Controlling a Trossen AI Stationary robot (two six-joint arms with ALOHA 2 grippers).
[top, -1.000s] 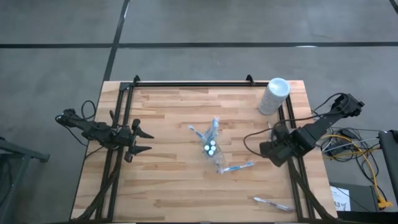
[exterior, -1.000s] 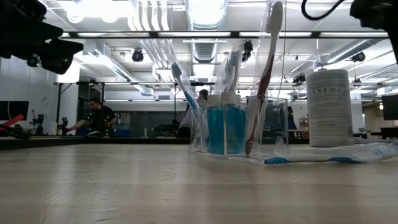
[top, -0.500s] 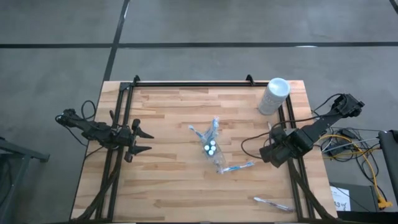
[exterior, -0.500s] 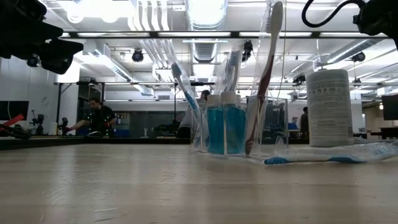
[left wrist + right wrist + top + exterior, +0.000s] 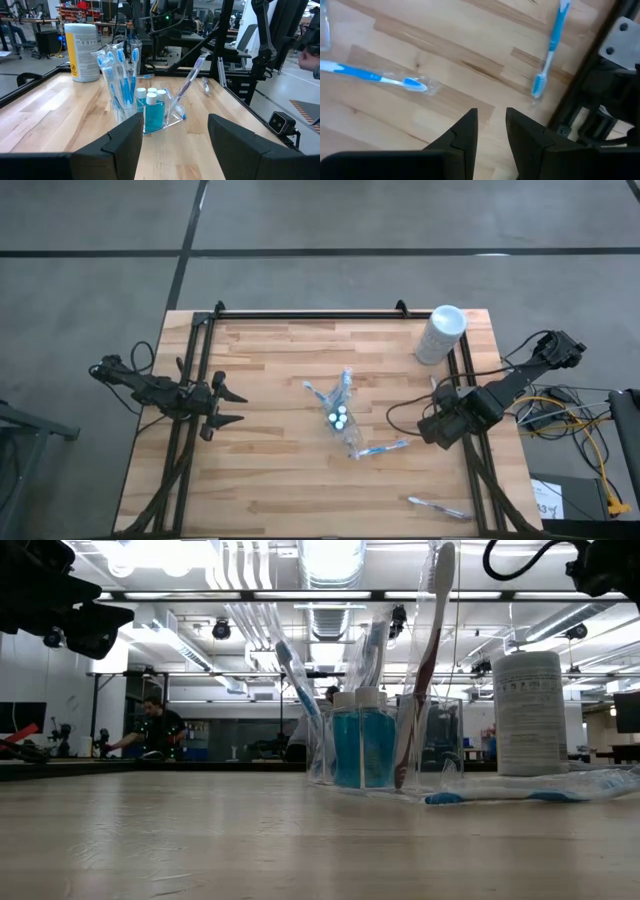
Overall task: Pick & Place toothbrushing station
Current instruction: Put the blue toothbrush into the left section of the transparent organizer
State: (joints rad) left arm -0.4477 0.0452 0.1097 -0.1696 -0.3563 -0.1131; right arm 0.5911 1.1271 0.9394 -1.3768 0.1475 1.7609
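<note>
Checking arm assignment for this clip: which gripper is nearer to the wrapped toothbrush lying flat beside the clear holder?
Right. The right gripper hovers just off the wrapped toothbrush, toward the table's right edge. The left gripper waits at the left edge, beyond the clear holder.

My table (image 5: 270, 480) is pale wood in jointed strips, smooth with a soft sheen. Ahead of my left tool (image 5: 172, 145), whose fingers (image 5: 122, 145) are matt black plastic, the holder (image 5: 170, 112) is clear, glossy plastic, the tubes (image 5: 152, 107) translucent blue with matt white caps, and the toothbrushes (image 5: 120, 75) smooth, mostly blue-and-white plastic in crinkly clear wrap. Below my right tool (image 5: 490, 137), one wrapped brush (image 5: 375, 75) glints. The white cylinder (image 5: 82, 52) looks glossy plastic. The frame (image 5: 300, 314) is black metal.
</note>
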